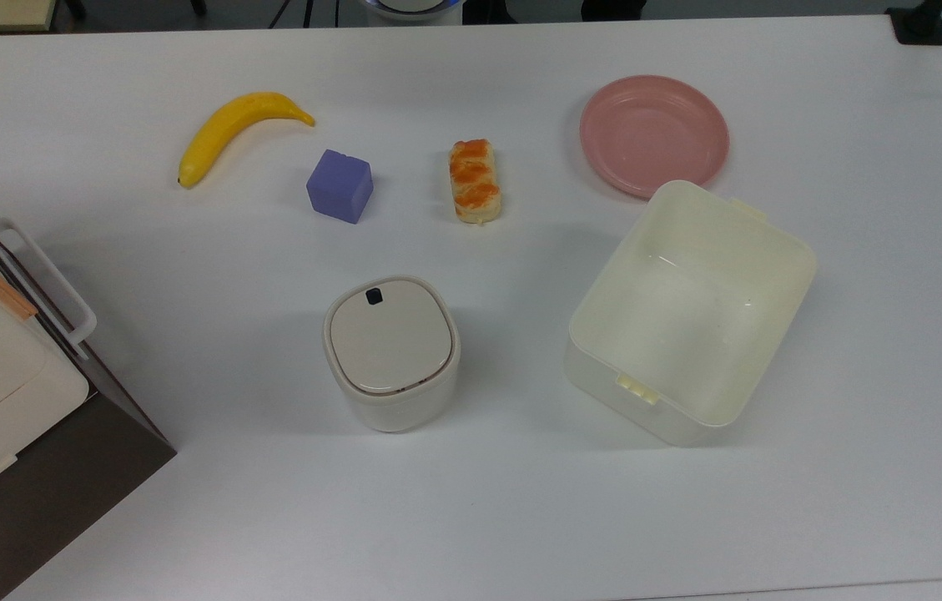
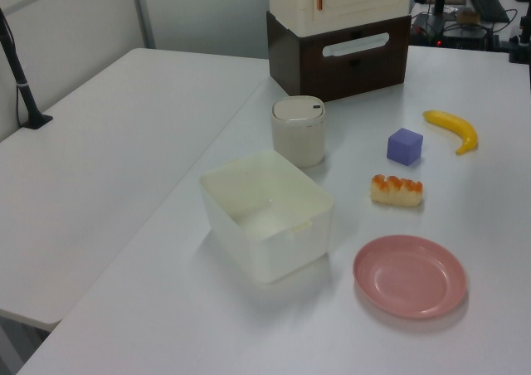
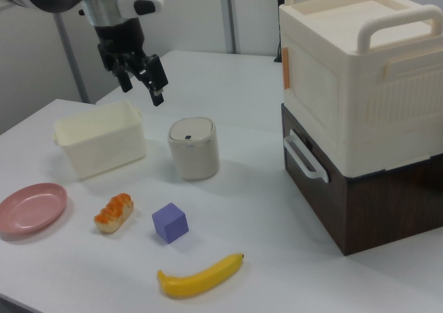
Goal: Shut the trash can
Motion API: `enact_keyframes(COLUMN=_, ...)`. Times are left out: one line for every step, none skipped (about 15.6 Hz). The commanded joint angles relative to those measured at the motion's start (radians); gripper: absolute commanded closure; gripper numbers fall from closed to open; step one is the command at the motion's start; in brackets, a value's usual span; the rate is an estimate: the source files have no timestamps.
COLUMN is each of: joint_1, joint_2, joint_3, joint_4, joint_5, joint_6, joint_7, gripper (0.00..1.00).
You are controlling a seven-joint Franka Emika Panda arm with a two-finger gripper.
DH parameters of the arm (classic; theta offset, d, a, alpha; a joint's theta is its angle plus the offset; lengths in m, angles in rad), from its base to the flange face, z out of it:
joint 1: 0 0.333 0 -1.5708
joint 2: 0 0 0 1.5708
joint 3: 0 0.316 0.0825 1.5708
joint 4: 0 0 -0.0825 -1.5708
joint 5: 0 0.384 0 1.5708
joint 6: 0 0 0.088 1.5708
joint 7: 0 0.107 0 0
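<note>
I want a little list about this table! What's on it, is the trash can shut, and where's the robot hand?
trash can: lid lies flat, looks shut
gripper: open, raised above the table, holding nothing
tub: empty, no lid
pink plate: empty
banana: lying on the table
purple cube: between banana and bread in the top view
bread: lying on the table
stacked drawer boxes: at the table's edge
</note>
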Motion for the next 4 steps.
enact_keyframes(joint_1=0.008, joint_2=-0.004, joint_3=-0.003, joint_4=-0.02, joint_5=0.021, joint_6=0.03, joint_7=-0.018, gripper=0.0)
enact_keyframes(joint_1=0.008, joint_2=-0.007, joint_3=-0.008, joint_4=-0.013, joint_5=0.024, joint_6=-0.002, joint_7=-0.018, gripper=0.0)
enact_keyframes(joint_1=0.005, joint_2=-0.005, joint_3=-0.009, joint_4=-0.004, joint_5=0.024, joint_6=-0.028, joint_7=-0.018, gripper=0.0)
enact_keyframes(joint_1=0.005, joint_2=-0.004, joint_3=-0.009, joint_4=-0.002, joint_5=0.024, joint_6=-0.032, joint_7=-0.017, gripper=0.0)
